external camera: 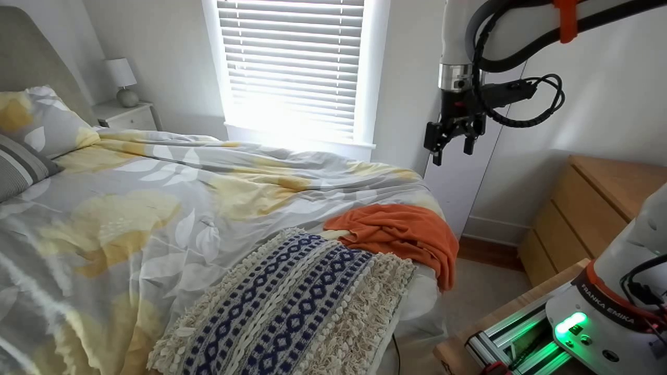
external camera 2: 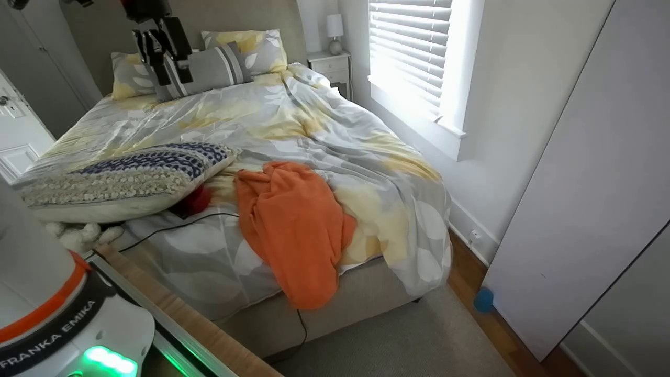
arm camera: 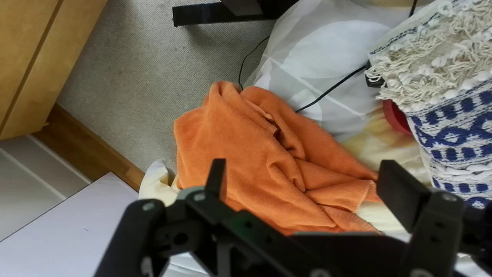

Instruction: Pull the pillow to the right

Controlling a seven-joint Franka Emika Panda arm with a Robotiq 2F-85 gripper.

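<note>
The creased, smooth floral duvet (external camera: 229,203) spreads lower than the tool (external camera: 453,151). On it, to the right of the tool in the wrist view, lies the rectangular pillow (arm camera: 451,104), navy-and-white geometric bands woven beside a shaggy cream strip, its long axis following those bands away from the tool and one short end pointing towards the orange cloth (arm camera: 261,161). That napped, bunched cloth lies below the tool, whose black fingers (arm camera: 401,196) stand wide apart.

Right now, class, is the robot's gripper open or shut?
Open. In the wrist view the gripper has its fingers wide apart, the orange cloth showing through the gap.
</note>
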